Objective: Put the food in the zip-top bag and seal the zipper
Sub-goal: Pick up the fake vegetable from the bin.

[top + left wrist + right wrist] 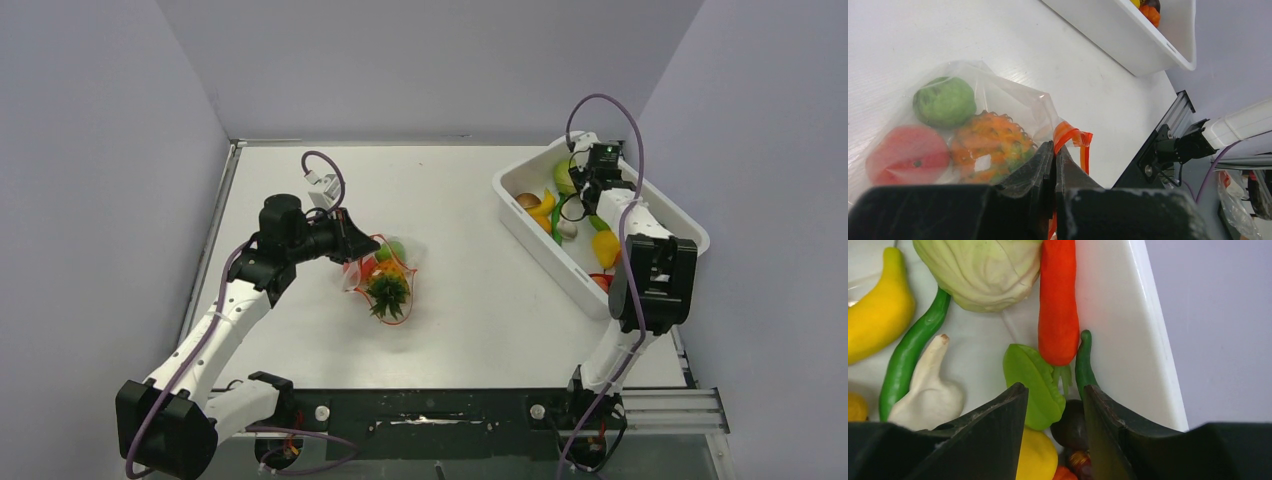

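The clear zip-top bag [392, 272] lies mid-table with a green ball [944, 101], a peach [907, 155] and an orange bumpy fruit [989, 145] inside. My left gripper [352, 243] [1054, 146] is shut on the bag's red-orange zipper [1074, 137] at its left edge. My right gripper [586, 180] [1055, 390] is open over the white tub, its fingers [998, 415] above a red carrot [1058, 305], a green starfruit [1030, 385] and a dark fruit [1071, 427]. It holds nothing.
The white tub [530, 240] stands at the right with a cabbage [978, 270], banana [878, 310], green chili [910, 350], garlic [928, 390] and other toy foods. Grey walls stand on both sides. A black rail [450, 410] runs along the near edge.
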`<move>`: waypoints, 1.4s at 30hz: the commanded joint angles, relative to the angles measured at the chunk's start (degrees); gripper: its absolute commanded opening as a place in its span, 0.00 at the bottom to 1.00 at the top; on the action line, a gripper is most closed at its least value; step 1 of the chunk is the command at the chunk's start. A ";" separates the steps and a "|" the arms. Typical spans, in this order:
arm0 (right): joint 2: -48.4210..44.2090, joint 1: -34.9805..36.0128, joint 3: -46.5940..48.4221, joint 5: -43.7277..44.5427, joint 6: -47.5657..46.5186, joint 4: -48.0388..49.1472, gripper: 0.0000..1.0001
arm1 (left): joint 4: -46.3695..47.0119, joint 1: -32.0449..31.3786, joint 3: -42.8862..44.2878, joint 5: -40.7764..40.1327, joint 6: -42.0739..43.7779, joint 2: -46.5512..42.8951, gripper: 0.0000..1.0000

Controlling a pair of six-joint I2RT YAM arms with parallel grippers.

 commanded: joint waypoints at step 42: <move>13.64 -3.69 8.28 3.61 -9.01 13.65 0.34 | 3.27 0.40 1.91 -1.01 -1.90 -0.87 0.00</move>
